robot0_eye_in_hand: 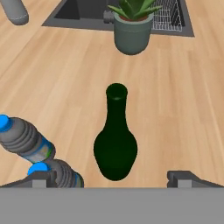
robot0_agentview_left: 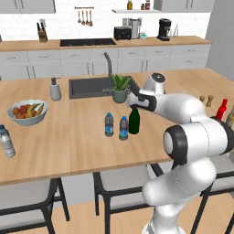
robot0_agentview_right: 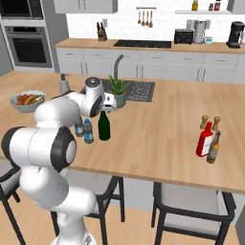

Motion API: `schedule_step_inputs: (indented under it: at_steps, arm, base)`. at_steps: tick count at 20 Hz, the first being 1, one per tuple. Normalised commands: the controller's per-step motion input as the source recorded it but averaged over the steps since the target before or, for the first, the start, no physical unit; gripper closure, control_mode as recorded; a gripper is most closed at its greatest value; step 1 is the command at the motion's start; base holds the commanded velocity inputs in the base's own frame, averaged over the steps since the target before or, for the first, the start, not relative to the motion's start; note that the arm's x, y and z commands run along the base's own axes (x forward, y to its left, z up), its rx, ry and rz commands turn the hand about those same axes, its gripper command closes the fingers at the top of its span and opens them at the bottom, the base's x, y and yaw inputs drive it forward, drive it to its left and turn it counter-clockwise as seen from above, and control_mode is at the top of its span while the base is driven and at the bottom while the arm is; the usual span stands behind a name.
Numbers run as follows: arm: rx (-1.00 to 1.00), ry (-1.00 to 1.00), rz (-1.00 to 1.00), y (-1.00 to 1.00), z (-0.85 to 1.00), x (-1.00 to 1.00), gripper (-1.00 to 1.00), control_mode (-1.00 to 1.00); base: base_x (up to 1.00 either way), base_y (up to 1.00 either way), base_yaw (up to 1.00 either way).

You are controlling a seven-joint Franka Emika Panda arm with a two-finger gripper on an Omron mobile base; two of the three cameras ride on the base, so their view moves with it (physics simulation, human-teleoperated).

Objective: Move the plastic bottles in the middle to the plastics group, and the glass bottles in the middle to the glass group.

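Two-finger gripper spread wide, hovering above tall dark green glass bottle. Risk: left finger clips two small blue-labelled plastic bottles just beside, toppling them.

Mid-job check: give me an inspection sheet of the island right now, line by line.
Surface: wooden island top, bottles upright.
Job's things: green bottle and two small blue-labelled bottles mid-counter; clear water bottle at the left edge; red bottle and brown bottle on the right.
Clutter: fruit bowl, soap dispenser, potted plant, two wooden shakers.
Gripper: gripper open above the green bottle, holding nothing.
Cables: nothing seen.
Surroundings: sink, stools, back counter appliances.
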Motion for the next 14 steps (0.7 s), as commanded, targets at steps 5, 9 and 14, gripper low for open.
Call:
schedule_step_inputs:
  at_steps: [5, 9, 14]
  arm:
    - [0.0, 0.0, 0.0, 0.0, -0.1, 0.2, -1.0, -1.0]
    - [0.0, 0.0, 0.0, 0.0, -0.12, 0.14, -1.0, -1.0]
    - [0.0, 0.0, 0.0, 0.0, -0.12, 0.05, -1.0, -1.0]
  base:
    - [0.0, 0.0, 0.0]
    - [0.0, 0.0, 0.0]
    - [0.0, 0.0, 0.0]
